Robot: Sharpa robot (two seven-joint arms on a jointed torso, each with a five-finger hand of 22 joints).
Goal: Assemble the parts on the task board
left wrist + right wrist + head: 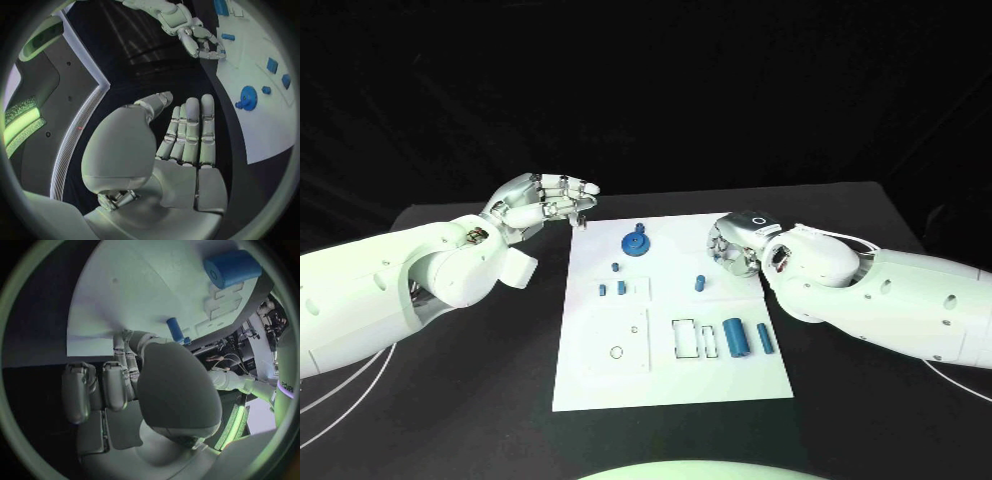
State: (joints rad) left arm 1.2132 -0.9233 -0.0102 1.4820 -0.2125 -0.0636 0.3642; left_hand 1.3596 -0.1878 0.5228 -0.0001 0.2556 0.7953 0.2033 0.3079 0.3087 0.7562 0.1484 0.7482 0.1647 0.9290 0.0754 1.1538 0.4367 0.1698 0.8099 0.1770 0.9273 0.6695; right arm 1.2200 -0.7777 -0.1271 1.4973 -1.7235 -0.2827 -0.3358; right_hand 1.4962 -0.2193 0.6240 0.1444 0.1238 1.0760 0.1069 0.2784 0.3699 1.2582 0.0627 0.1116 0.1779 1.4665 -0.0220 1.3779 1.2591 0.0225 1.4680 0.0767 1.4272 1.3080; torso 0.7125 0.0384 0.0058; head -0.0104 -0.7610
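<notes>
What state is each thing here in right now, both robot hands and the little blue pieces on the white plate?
left hand: raised over the table beside the board's far left corner, fingers together and extended, holding nothing.
right hand: at the board's right edge, fingers curled; whether it holds anything cannot be told.
task board: flat on the table.
round blue part: on the board, untouched.
large blue cylinder: lying on its side on the board.
</notes>
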